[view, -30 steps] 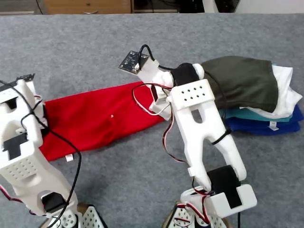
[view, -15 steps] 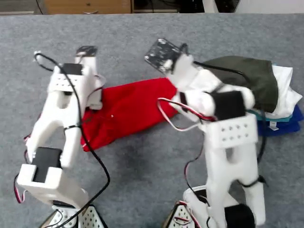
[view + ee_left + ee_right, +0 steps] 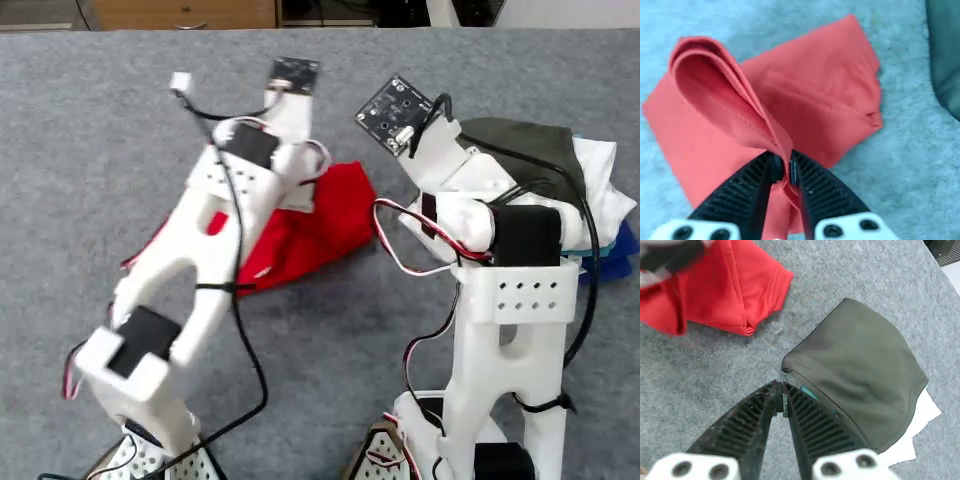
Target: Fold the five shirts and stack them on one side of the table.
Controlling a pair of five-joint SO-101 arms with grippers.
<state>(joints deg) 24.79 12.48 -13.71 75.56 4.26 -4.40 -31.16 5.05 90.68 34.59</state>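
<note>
- Desk (image 3: 100, 120): a grey, felt-like surface that spans the high view. Its lower middle is covered by the two arm bases.
- Left arm (image 3: 200, 260): runs from the lower left of the high view up towards the centre. It covers the left part of the red shirt.
- Right arm (image 3: 510, 300): stands at the lower right of the high view. Its upper link hides much of the stack behind it.
- Stack (image 3: 590, 200): lies at the right edge of the high view. An olive shirt (image 3: 530, 150) lies on top, with a white shirt (image 3: 605, 190) below it. A blue shirt (image 3: 625, 245) lies at the bottom and is cut off by the arm. A teal shirt (image 3: 809, 393) shows as a thin sliver under the olive one.
- Red shirt (image 3: 330, 220): lies at the centre of the high view, apart from the stack. It is doubled over, with one fold raised off the desk.
- Left end effector (image 3: 782, 167): clamped on the raised fold of the red shirt. In the high view the wrist hides it.
- Right end effector (image 3: 781, 390): the fingers are pressed together with nothing between them. It sits above bare desk, just beside the olive shirt's edge.
</note>
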